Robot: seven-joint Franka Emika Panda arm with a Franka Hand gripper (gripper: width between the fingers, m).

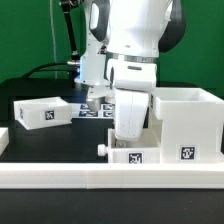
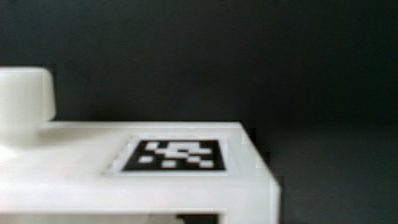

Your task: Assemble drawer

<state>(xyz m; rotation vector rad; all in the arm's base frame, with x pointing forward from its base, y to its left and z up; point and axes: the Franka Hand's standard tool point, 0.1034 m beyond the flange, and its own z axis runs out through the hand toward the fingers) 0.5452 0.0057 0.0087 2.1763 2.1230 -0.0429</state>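
Note:
One drawer tray (image 1: 140,156) with tags on its front and a small knob (image 1: 103,150) lies at the front centre, right beside the large hollow housing (image 1: 186,124) on the exterior view's right. A second tray (image 1: 42,112) lies at the exterior view's left. My gripper (image 1: 127,138) is tilted and down on the front tray; its fingertips are hidden behind the tray's front wall. In the wrist view this tray's white face with a tag (image 2: 178,155) fills the lower part, very close and blurred. A white stub (image 2: 22,95) rises from it. No fingers show clearly.
A long white border rail (image 1: 100,179) runs along the table's front edge. The marker board (image 1: 92,110) lies behind the arm on the black table. Cables hang at the back left.

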